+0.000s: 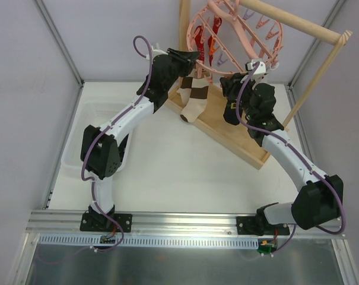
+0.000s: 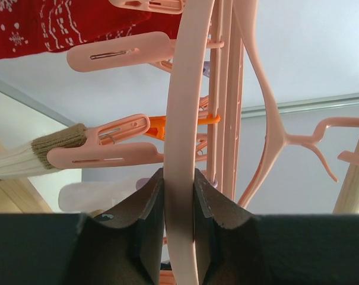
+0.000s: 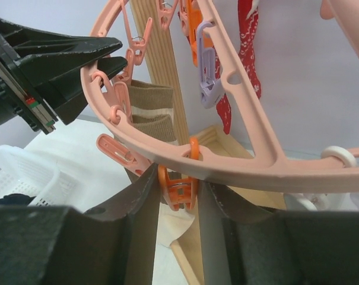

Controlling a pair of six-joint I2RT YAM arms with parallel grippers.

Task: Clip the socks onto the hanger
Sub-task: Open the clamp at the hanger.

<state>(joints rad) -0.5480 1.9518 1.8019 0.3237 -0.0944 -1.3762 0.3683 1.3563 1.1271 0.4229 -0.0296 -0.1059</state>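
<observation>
The hanger (image 2: pixel 188 89) rim is clamped by the left jaws; an orange clip (image 3: pixel 178 189) under it is pinched by the right jaws.

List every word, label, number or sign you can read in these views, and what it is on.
No readable text in any view.
Round pink plastic ring hanger: no lettering visible.
Red fabric sock: white snowflake pattern only, no words.
Small green circuit board: too small to read.

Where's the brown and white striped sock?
Top view, back centre: the striped sock hangs at the left rim of the pink hanger, above the base of the wooden stand.
</observation>
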